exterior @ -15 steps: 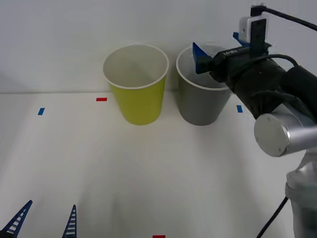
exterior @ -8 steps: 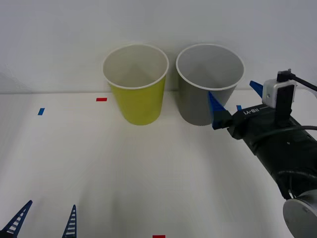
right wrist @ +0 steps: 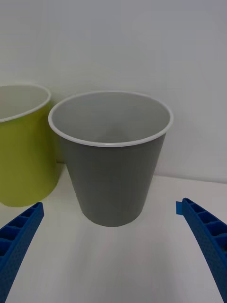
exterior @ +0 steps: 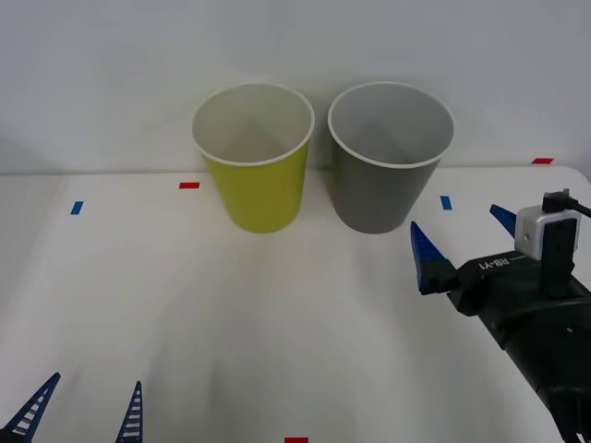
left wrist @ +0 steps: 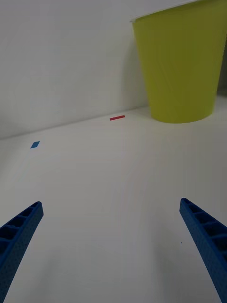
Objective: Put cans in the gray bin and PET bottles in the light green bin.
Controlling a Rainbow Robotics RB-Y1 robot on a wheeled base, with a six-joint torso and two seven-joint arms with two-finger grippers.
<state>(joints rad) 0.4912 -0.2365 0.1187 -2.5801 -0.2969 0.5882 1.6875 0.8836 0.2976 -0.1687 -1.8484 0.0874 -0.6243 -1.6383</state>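
Right gripper [exterior: 459,238] has pulled back from over the gray bin [exterior: 380,198] to the worktop's right edge, raised, fingers spread wide, nothing held. Likely the can was just dropped; the bin's inside shows no can from here, so can't confirm. Light green bin [exterior: 259,189] sits just beside it along the back edge. Left gripper [exterior: 83,412] is parked at the front-left corner, spread, empty.

My right end effector [exterior: 464,238] hangs just right of the gray bin [exterior: 380,185], fingers spread and empty. The light green bin [exterior: 258,189] stands just left of the gray bin. My left end effector [exterior: 81,413] waits well left of it, open over the bench [exterior: 277,323].
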